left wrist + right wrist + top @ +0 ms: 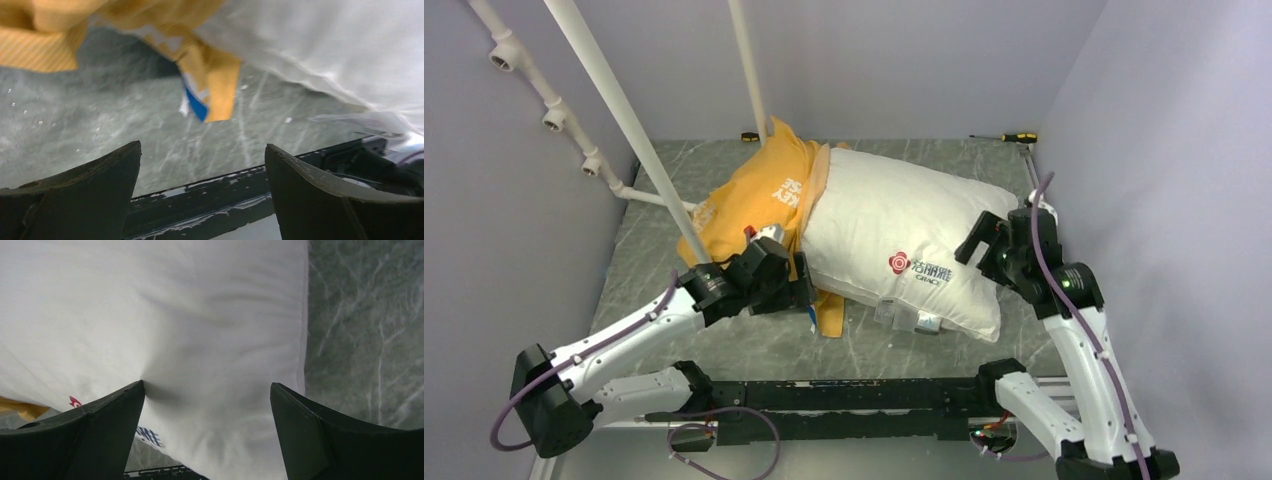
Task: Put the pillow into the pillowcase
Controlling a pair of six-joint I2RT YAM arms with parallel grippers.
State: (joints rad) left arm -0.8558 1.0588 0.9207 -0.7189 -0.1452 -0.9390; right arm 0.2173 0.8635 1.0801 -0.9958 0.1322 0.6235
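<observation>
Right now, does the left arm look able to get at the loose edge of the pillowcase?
Probably yes. The left gripper hangs open right over the loose flap of the pillowcase. The pillow lies off to one side, not in the way.

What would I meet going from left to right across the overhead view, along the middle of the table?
White pipes → yellow pillowcase → white pillow → right gripper at the pillow's right end.
</observation>
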